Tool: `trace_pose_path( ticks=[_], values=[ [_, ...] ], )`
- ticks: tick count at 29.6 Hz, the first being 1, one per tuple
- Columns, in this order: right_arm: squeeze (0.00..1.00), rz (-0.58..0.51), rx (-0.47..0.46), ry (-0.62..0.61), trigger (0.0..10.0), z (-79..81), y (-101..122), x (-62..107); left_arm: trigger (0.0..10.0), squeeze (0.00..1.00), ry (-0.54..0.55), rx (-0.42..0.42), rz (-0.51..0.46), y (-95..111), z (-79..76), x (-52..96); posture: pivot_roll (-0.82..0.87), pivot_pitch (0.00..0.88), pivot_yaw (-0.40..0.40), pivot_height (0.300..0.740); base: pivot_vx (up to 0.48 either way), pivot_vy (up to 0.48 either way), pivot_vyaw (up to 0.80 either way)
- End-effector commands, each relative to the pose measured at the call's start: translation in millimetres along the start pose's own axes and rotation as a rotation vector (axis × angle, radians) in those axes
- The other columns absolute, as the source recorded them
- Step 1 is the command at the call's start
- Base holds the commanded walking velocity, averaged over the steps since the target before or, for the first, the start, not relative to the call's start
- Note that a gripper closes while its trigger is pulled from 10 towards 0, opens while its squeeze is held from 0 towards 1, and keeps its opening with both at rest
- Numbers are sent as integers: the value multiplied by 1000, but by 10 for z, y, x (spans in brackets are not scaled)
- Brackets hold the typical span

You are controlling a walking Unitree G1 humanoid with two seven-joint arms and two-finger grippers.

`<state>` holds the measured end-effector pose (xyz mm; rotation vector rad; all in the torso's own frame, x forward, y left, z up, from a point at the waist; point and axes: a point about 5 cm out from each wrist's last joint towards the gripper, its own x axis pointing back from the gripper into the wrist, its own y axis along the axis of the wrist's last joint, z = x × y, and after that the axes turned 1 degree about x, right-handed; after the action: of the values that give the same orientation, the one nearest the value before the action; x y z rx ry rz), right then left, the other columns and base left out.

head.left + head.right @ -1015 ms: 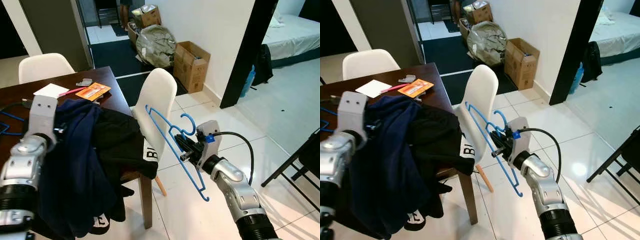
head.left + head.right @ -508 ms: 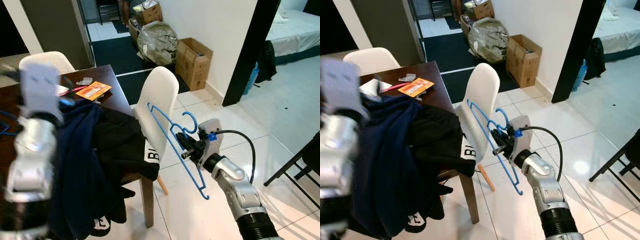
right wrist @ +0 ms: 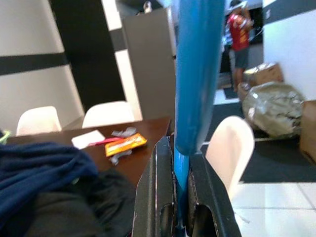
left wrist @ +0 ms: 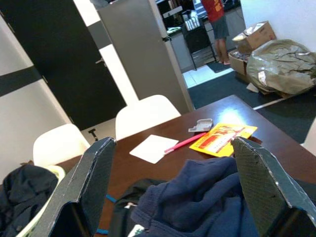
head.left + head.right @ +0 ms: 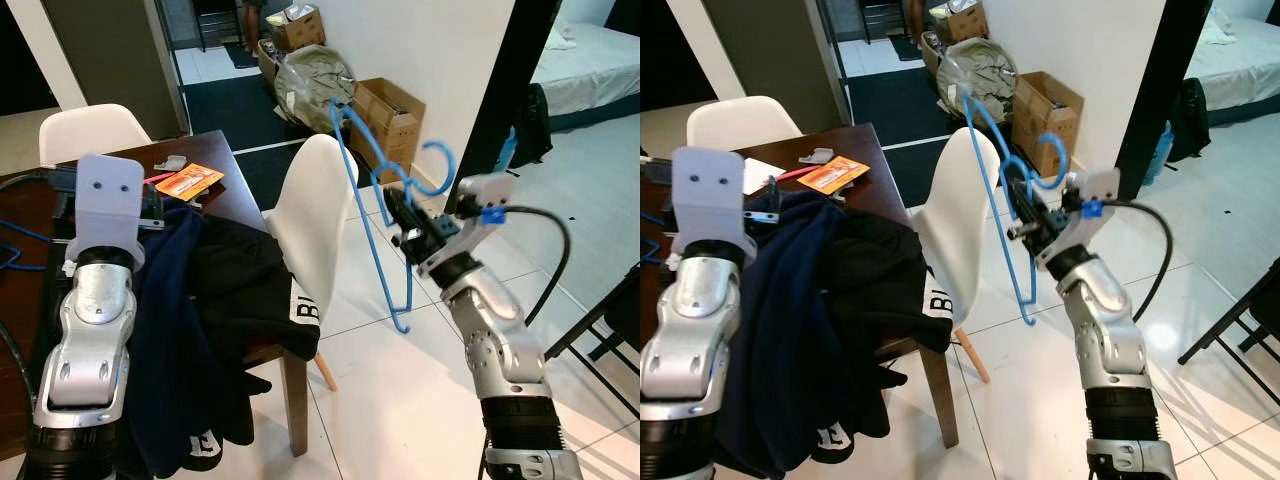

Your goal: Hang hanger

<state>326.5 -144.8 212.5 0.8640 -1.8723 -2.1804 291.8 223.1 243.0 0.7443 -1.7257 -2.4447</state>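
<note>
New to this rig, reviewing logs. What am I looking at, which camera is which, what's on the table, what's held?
It is a humanoid robot with two silver arms. The two wide pictures come from a stereo camera on its head; the other two come from cameras on its wrists, looking along the black fingers. The right end effector is shut on a blue hanger, raised beside a white chair. The left end effector is open above dark clothes piled on the brown table. An orange packet, a white paper and a pink pen also lie there.

Home: dining table (image 5: 225,175), bed (image 5: 590,60).
</note>
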Motion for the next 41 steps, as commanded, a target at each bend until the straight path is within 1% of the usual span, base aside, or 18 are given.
trace_pose_path(
  ticks=[1,4,6,13,20,23,29,32,35,41],
  values=[
    [0,5,7,27,10000,65,10,-19,10000,0,34,-25,9,-5,74,-18,-9,81,32,740,-300,311,0],
    [0,41,33,74,10000,191,-65,-24,10000,0,38,-22,14,8,46,2,-3,77,25,740,-298,324,0],
    [0,68,44,88,10000,235,-125,-16,10000,0,36,-16,20,7,24,16,1,74,21,740,-300,366,0],
    [0,96,48,74,10000,228,-188,-5,10000,0,37,-4,26,13,15,20,3,65,18,740,-300,376,0],
    [0,90,50,73,10000,234,-175,-22,10000,0,34,0,23,30,-1,-9,1,60,21,740,-302,376,0],
    [0,82,67,92,10000,265,-162,-17,10000,0,28,3,22,37,-26,-10,0,58,23,740,-300,379,0],
    [0,86,79,136,10000,325,-167,7,10000,0,16,6,25,32,-65,0,-1,55,25,740,-299,354,800],
    [0,90,84,149,10000,347,-176,13,10000,0,-2,13,24,26,-87,11,-1,56,24,740,0,0,800],
    [0,94,88,163,10000,378,-181,13,10000,0,-27,43,40,-6,-124,37,-1,63,25,740,0,0,800],
    [0,89,91,151,10000,392,-186,15,10000,0,-61,71,72,-79,-178,70,-2,69,28,740,0,0,800]
  ],
)
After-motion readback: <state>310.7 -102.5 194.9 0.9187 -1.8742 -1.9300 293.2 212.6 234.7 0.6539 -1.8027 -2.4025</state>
